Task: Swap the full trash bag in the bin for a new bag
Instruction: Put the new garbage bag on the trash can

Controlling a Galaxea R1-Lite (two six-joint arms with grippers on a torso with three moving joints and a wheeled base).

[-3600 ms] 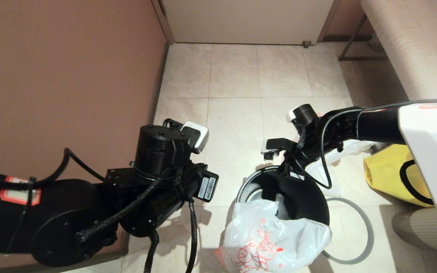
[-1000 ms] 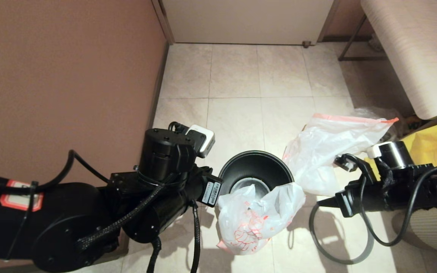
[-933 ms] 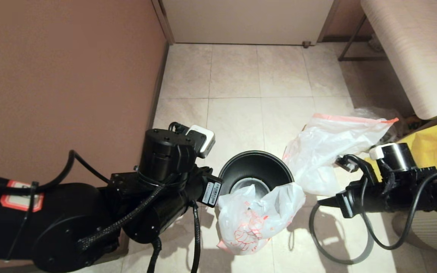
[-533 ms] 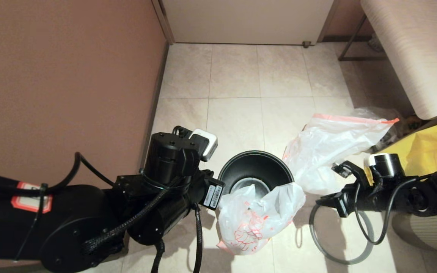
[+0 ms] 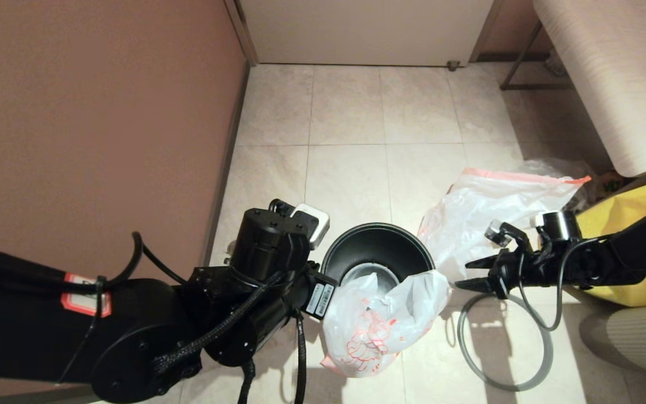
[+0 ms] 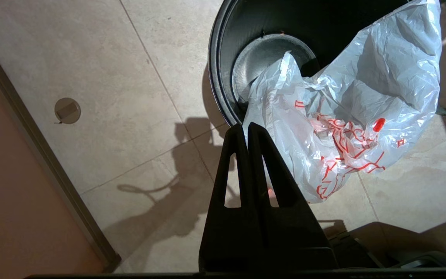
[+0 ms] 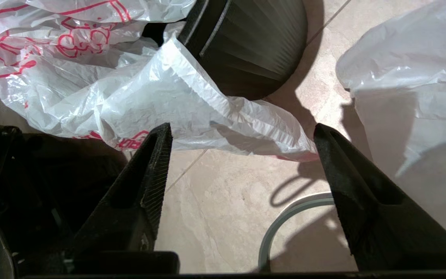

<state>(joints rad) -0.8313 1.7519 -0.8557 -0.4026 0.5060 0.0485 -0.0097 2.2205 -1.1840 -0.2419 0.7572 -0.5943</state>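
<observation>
Bin [image 5: 377, 247] stands open on the floor tiles in the head view, the new bag [image 5: 382, 322] draped over its near rim and only partly inside; the full trash bag [image 5: 491, 224] lies beside it, its grey ring [image 5: 505, 384] on the floor. Left wrist view: left gripper [image 6: 247, 128] has its jaws pressed together at the bag's edge, whether pinching film I cannot tell. Right wrist view: right gripper [image 7: 240, 133] is spread wide, empty, facing the loose hem. Lining is in hand; next, likely grasp that hem and stretch it across the rim
</observation>
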